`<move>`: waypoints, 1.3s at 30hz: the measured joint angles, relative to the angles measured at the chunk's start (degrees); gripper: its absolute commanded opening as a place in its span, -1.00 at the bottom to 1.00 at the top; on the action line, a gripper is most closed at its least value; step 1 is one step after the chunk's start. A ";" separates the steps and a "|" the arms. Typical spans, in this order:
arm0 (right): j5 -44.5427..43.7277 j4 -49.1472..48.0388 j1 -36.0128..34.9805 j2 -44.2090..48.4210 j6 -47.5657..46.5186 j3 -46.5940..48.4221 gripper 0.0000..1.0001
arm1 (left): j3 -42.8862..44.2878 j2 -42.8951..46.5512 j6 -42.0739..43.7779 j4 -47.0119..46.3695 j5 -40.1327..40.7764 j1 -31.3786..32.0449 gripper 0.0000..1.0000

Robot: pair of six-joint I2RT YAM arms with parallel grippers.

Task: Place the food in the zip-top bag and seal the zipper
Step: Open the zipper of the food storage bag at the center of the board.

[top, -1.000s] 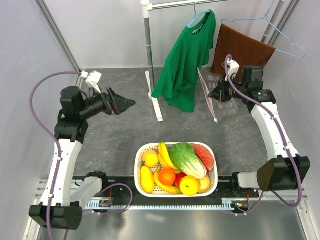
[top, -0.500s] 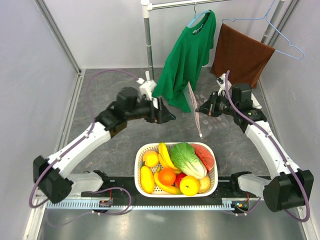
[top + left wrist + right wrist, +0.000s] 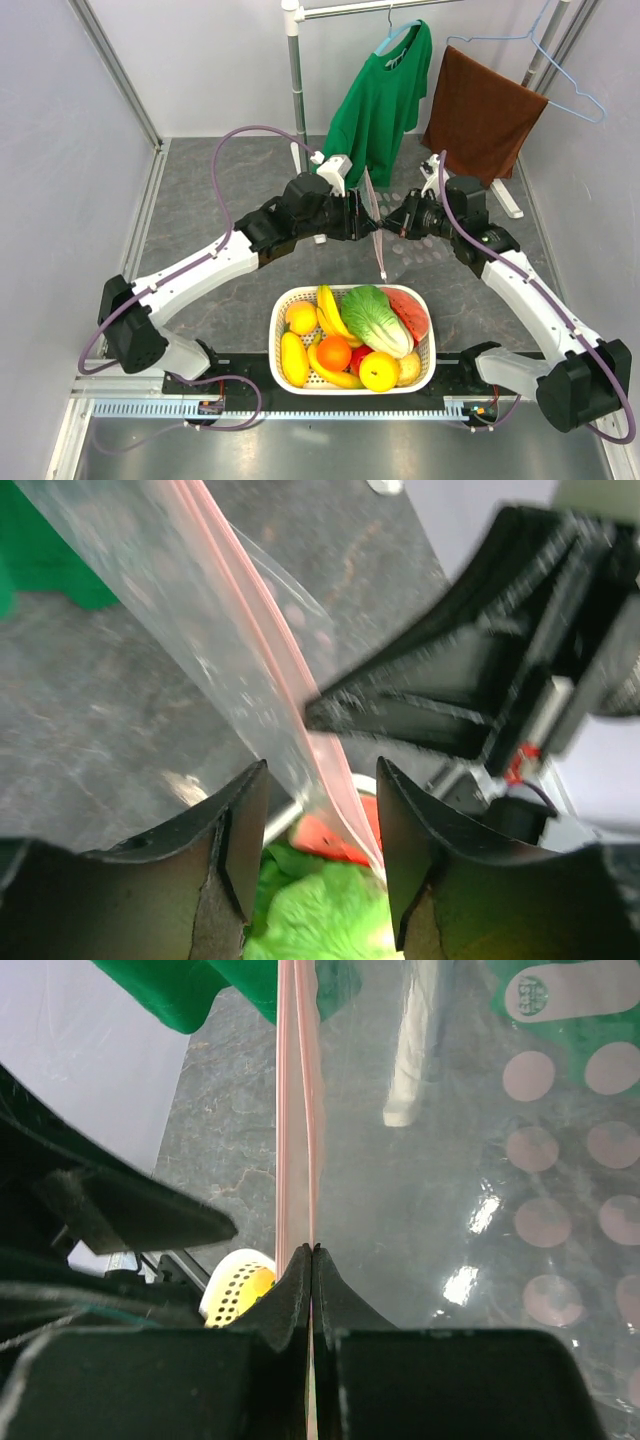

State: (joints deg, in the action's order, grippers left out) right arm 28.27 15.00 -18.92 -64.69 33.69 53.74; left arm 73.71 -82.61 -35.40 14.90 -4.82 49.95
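The zip-top bag (image 3: 374,225) hangs edge-on above the white basket (image 3: 280,315). My right gripper (image 3: 388,222) is shut on its top edge; in the right wrist view the fingertips (image 3: 312,1250) pinch the pink zipper (image 3: 297,1110), and the dotted film (image 3: 450,1160) spreads to the right. My left gripper (image 3: 366,222) faces it from the left. Its jaws (image 3: 322,815) stand apart around the zipper (image 3: 250,600), which runs close to the right finger (image 3: 415,850). In the basket lie the food items: cabbage (image 3: 377,320), orange (image 3: 334,352) and round yellow fruit (image 3: 379,371).
Bananas (image 3: 330,310) and a watermelon slice (image 3: 410,312) share the basket. Behind the bag a green shirt (image 3: 378,110) and a brown towel (image 3: 482,108) hang on a rack with a white pole (image 3: 296,95). Grey walls close in left and right.
My left arm has swung from the far left over to the bag, and its jaws have narrowed around the zipper edge. My right arm has carried the bag leftward toward the centre.
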 measured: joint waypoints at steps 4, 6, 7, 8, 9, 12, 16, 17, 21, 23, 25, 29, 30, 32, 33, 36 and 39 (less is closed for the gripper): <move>-1.36 -0.79 -1.73 0.39 0.20 -0.66 -1.00 | 1.95 -1.70 0.00 1.20 3.78 -0.07 0.02; -1.57 -0.83 -2.62 0.90 0.20 -0.83 -1.00 | 2.45 -2.23 0.00 1.57 5.05 -0.07 0.01; -1.68 -0.83 -2.93 1.14 0.22 -0.85 -1.00 | 2.60 -2.49 0.00 1.81 5.62 -0.09 -0.02; -1.92 -0.90 -3.43 1.53 0.20 -0.85 -1.00 | 2.71 -2.73 0.00 1.99 6.16 -0.09 -0.03; -2.14 -0.87 -3.72 1.90 0.20 -0.85 -1.00 | 2.89 -3.06 0.00 2.21 6.47 -0.09 -0.05; -2.80 -0.87 -4.11 2.69 0.09 -0.87 -1.00 | 3.17 -3.74 0.02 2.84 7.45 -0.11 -0.11; -4.00 -0.68 -4.13 2.97 -0.28 -0.87 -1.00 | 3.32 -4.46 0.04 4.09 8.22 -0.31 -0.47; -4.31 -0.50 -4.13 3.04 -0.50 -0.85 -1.00 | 3.32 -4.46 0.07 4.61 8.31 -0.48 -0.78; -6.14 1.31 -4.13 3.23 -1.95 -0.46 -1.00 | 3.02 -4.46 0.50 5.68 7.74 -1.90 -0.96; -8.35 3.63 -4.13 3.23 -3.48 0.50 -1.00 | 2.36 -4.44 0.70 6.05 7.32 -3.23 -0.96; -13.27 6.80 -4.15 3.23 -6.16 2.03 -1.00 | 1.20 -4.13 1.11 6.19 7.17 -4.50 -0.96; -21.40 10.88 -4.04 3.06 -10.80 3.82 -1.00 | -2.19 -1.99 2.62 6.45 6.19 -6.36 -0.96; -23.08 11.78 -3.98 2.86 -11.91 4.15 -1.00 | -2.93 -1.18 3.04 6.60 6.03 -6.62 -0.96; -25.77 13.64 -3.67 2.36 -14.05 4.98 -1.00 | -3.74 0.24 3.74 7.19 5.90 -7.02 -0.96; -26.67 14.51 -3.41 2.12 -14.93 5.53 -1.00 | -4.00 0.96 4.15 7.63 5.90 -7.26 -0.96; -27.67 16.63 -2.05 1.95 -17.73 7.32 -1.00 | -4.55 2.01 5.07 8.02 5.77 -8.02 -0.96; -25.42 18.01 0.83 2.27 -19.69 9.42 -1.00 | -5.07 2.03 5.25 8.37 3.30 -9.07 -0.96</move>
State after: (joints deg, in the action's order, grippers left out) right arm 2.85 33.01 -18.09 -62.41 14.00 63.16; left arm 68.64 -80.58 -30.15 23.27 -1.52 40.88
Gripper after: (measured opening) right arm 0.007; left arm 0.029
